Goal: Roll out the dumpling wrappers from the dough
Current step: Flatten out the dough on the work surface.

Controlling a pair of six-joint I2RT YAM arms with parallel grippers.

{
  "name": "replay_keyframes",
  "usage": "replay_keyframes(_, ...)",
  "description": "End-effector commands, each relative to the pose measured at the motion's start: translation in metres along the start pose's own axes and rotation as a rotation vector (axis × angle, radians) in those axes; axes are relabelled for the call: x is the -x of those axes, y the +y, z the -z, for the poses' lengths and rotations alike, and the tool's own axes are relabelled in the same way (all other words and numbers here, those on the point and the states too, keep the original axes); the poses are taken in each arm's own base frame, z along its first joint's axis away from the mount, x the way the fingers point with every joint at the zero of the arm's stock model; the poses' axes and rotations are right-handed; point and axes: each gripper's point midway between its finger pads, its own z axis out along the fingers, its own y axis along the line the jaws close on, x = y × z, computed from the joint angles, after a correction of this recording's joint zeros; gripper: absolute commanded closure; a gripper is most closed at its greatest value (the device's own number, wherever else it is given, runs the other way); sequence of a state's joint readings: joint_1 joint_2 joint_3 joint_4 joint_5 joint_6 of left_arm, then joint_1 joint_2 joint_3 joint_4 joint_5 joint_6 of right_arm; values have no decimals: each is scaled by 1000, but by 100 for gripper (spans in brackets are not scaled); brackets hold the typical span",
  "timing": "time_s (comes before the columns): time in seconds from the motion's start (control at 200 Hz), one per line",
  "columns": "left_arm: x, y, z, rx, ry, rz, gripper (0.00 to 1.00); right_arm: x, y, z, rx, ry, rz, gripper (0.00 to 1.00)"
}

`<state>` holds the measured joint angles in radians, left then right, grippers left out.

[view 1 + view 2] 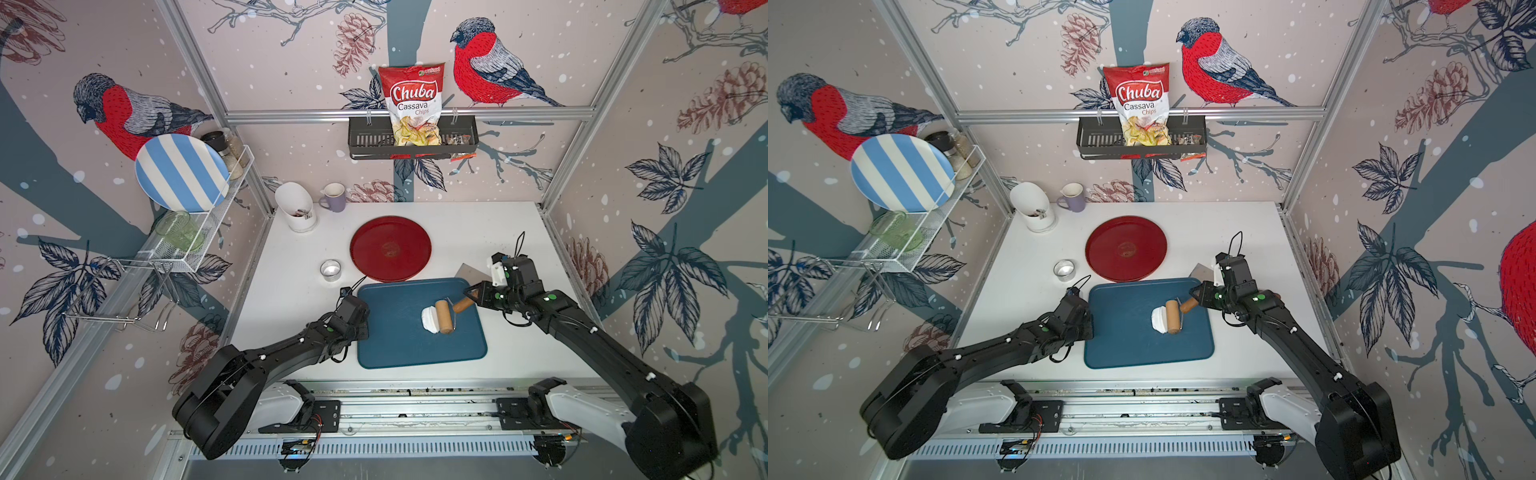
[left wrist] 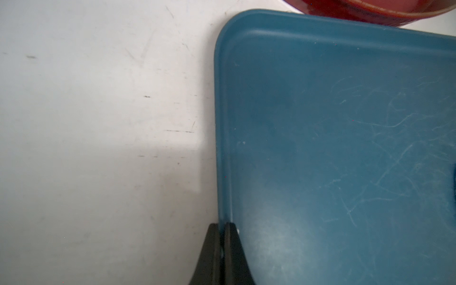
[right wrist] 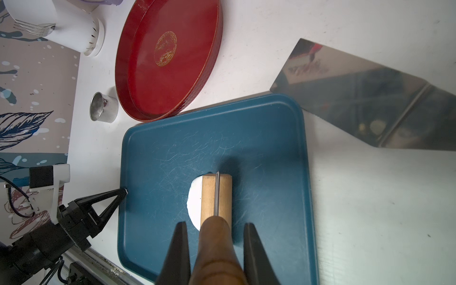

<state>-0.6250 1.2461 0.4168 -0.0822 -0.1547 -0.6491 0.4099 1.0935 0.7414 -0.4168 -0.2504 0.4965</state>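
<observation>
The left tool (image 2: 223,225) is closed on the rim of the blue tray (image 2: 320,123). One finger lies on the table (image 2: 98,123) side of the rim and the other on the inner side. In the right wrist view its tip (image 3: 124,191) meets that same tray edge.

Beyond this tool, further from its arm, a small metal ring cutter (image 1: 331,269) stands on the table. A round red plate (image 1: 390,248) lies just past it, its rim close to the tray's far edge.

The dough (image 1: 428,320) is a white lump on the tray floor between the two tools, nearer the right one. The wooden roller of the rolling pin (image 1: 444,316) rests across it, so only the dough's side toward the left tool shows (image 3: 195,199).

The right tool (image 3: 213,225) grips the rolling pin's wooden handle (image 3: 214,246), a finger on either side. The roller lies straight ahead of its fingertips.

A shiny metal scraper (image 3: 357,103) lies flat on the table to the outer side of the right tool, off the tray's far corner.
</observation>
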Motion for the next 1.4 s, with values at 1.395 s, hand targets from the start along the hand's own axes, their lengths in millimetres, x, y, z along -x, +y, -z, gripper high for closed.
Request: replay_keyframes(1.395, -11, 2, -1, 4, 49, -27, 100, -12, -8, -1, -63, 37, 14, 100)
